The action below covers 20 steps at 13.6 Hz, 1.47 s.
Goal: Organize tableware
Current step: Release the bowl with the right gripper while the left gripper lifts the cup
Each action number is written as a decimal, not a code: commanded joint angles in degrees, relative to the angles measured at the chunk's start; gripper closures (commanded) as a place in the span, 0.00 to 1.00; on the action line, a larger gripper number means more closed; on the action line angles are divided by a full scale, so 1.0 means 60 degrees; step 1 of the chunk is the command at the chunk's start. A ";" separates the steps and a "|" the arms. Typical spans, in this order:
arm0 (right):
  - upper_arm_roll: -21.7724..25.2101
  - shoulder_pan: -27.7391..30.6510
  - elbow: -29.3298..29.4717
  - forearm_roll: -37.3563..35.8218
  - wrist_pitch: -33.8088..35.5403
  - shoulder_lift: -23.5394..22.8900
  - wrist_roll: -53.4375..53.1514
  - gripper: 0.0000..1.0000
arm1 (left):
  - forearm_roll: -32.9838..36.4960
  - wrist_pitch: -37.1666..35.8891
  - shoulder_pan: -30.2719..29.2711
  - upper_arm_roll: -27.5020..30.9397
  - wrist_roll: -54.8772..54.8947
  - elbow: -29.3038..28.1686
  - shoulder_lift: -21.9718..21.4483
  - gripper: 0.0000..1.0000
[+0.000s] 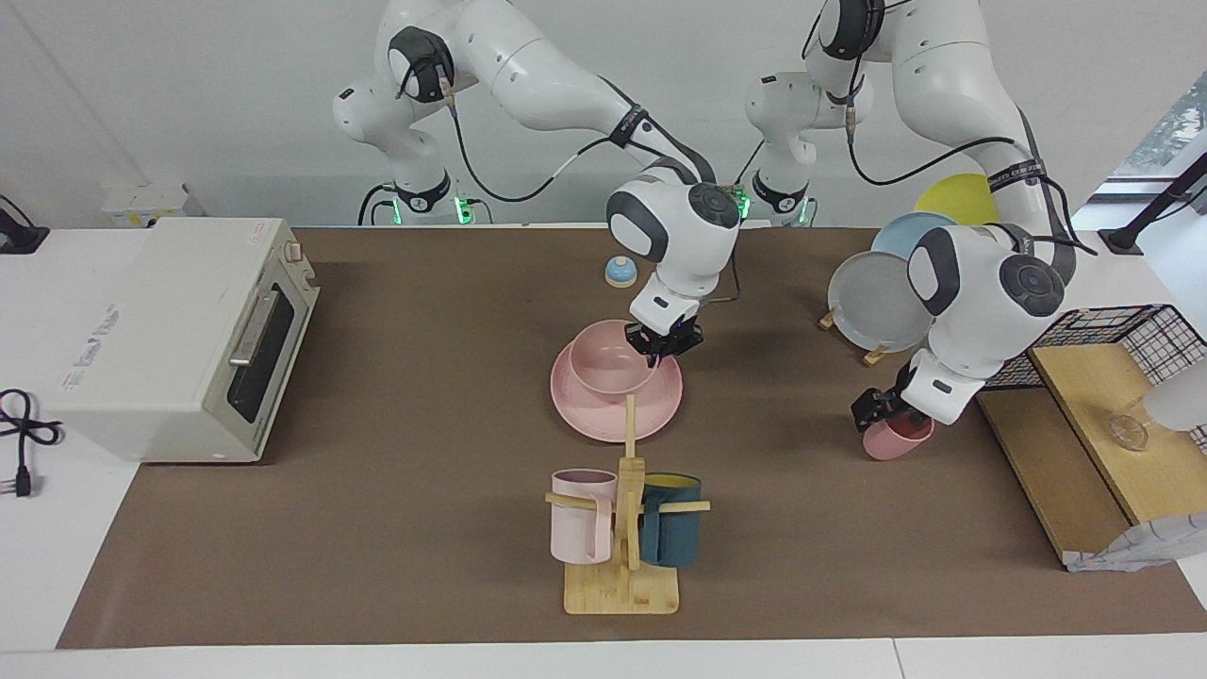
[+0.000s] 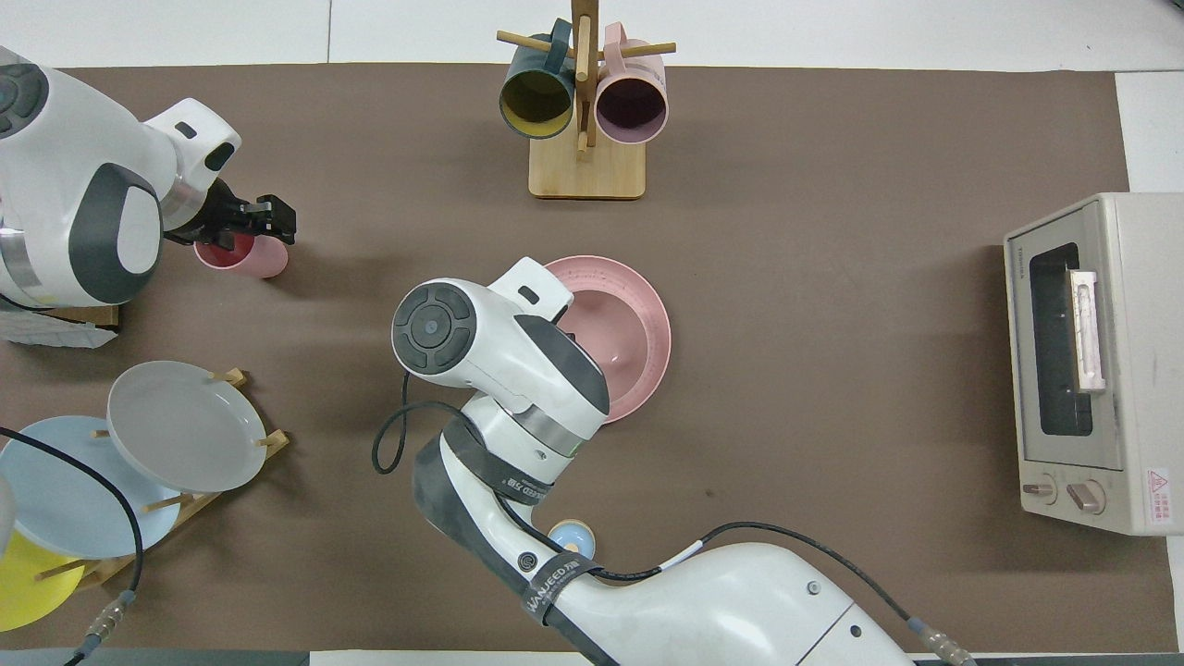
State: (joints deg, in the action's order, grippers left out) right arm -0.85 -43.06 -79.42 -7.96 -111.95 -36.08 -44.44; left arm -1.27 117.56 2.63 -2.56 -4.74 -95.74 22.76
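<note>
The pink bowl (image 1: pixel 603 363) sits in the middle of the wide pink plate (image 1: pixel 615 413) at the table's centre; both also show in the overhead view, bowl (image 2: pixel 615 324) and plate (image 2: pixel 655 356). My right gripper (image 1: pixel 664 341) is shut on the bowl's rim, on the side toward the left arm's end; in the overhead view the arm hides it. The pink tumbler cup (image 1: pixel 901 441) stands upright toward the left arm's end, also seen from overhead (image 2: pixel 254 259). My left gripper (image 1: pixel 883 407) is down at the cup's rim, open, its fingers astride the rim.
A wooden mug rack (image 1: pixel 622 585) with a pale pink and a teal mug stands farther from the robots than the plate. A toaster oven (image 1: pixel 179 330) is at the right arm's end. A plate rack (image 1: pixel 877 302), a wooden shelf (image 1: pixel 1084 415) and a small blue bell (image 1: pixel 620 272) are also here.
</note>
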 commanded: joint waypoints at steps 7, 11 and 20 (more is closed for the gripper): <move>0.0010 0.0378 0.1251 -0.0008 0.0975 0.0051 0.0009 0.56 | 0.0403 -0.0109 0.0074 0.0075 0.0805 0.0266 -0.0102 1.00; -0.0048 0.2046 0.1022 0.0825 0.1823 0.1423 0.1118 0.23 | 0.0242 -0.2594 0.0453 0.0002 -0.0549 0.2298 -0.0175 1.00; 0.0435 0.5285 -0.2932 0.0901 0.3380 0.6026 0.5311 0.00 | -0.0490 -0.3982 0.4463 -0.0027 -0.7438 0.4517 -0.0234 1.00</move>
State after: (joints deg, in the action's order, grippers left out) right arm 1.34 -13.17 -88.59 -3.35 -90.11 -4.71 -14.07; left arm -2.83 90.66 24.39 -3.90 -43.77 -69.26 20.81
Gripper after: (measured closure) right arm 0.000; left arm 0.956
